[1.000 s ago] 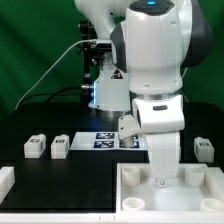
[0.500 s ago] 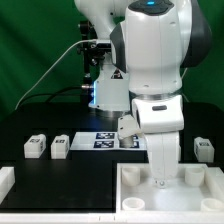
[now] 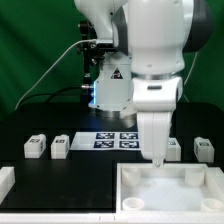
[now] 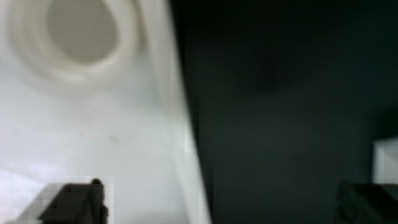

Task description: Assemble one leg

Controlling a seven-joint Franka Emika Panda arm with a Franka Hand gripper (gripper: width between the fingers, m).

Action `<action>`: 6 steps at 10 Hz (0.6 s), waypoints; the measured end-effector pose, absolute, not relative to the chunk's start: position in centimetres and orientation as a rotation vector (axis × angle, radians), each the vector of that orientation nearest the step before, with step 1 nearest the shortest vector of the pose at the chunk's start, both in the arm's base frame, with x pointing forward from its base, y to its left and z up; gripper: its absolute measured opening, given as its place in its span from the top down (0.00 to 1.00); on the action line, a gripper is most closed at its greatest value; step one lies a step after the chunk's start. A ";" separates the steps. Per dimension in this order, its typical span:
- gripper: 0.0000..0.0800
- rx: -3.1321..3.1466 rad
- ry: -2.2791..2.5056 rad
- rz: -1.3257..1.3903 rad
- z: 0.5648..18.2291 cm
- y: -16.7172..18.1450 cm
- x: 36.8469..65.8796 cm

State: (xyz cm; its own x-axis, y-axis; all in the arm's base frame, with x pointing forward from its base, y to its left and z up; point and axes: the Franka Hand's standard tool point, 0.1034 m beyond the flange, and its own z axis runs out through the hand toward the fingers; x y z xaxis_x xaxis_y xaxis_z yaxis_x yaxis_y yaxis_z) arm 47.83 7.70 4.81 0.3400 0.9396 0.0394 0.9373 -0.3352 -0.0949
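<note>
The large white tray-shaped piece [image 3: 135,195] lies at the front, toward the exterior view's right. My gripper [image 3: 157,160] hangs just above its rear rim, pointing down. In the wrist view the gripper [image 4: 224,203] is open and holds nothing; its dark fingertips [image 4: 75,203] stand wide apart, one over the white tray [image 4: 89,130], the other over the black table. A round socket [image 4: 80,40] shows in the tray. Two legs [image 3: 35,147] [image 3: 60,147] sit at the exterior view's left, and two more [image 3: 203,150] at its right.
The marker board [image 3: 118,140] lies on the black table behind the tray. A white part [image 3: 5,180] sits at the front edge on the exterior view's left. A white edge [image 4: 388,160] shows at the wrist view's border.
The arm has risen and the wrist has turned. The gripper has lifted from inside the tray's rear part to just above its rim.
</note>
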 end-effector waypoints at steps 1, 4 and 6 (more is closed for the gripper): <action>0.19 -2.609 -1.557 0.048 5.3 9.0 46.9; 0.19 -2.902 -0.905 0.070 6.8 14.7 44.5; 0.19 -2.977 -0.535 0.091 6.7 14.6 44.5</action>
State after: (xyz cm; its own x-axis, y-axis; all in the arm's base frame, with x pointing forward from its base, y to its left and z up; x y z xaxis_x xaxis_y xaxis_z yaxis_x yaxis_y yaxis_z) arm 44.51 14.62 6.71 0.9358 0.3504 -0.0389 0.3435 -0.9310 -0.1237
